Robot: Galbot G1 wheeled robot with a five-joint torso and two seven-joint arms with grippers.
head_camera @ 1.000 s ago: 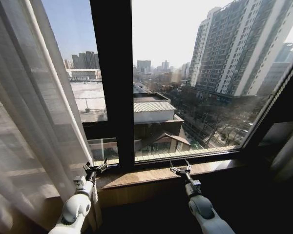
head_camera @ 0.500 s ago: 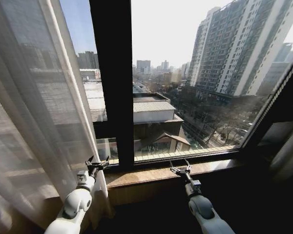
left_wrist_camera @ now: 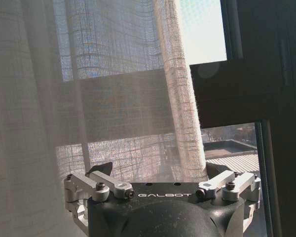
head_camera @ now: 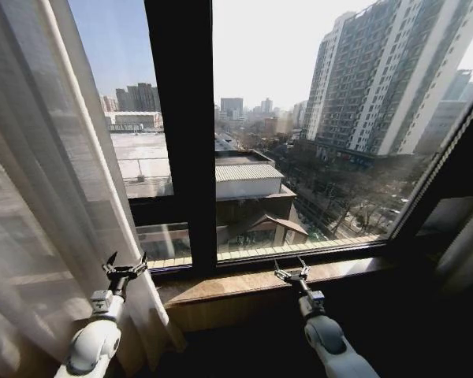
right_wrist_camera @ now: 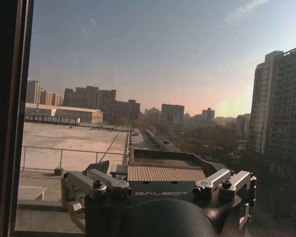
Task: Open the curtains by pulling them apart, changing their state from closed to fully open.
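Left curtain (head_camera: 39, 197) drawn aside, window (head_camera: 315, 134) mostly uncovered. Left gripper (head_camera: 124, 268) spread beside its edge; right gripper (head_camera: 292, 272) likewise spread, idle above the sill (head_camera: 244, 282).

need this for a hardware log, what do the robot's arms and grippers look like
Both arms are glossy white rounded shells ending in grey metal wrist blocks. The left gripper and right gripper have thin dark fingers. In the wrist views each gripper has a black body lettered GALBOT, with silver bolted linkage brackets on both sides.
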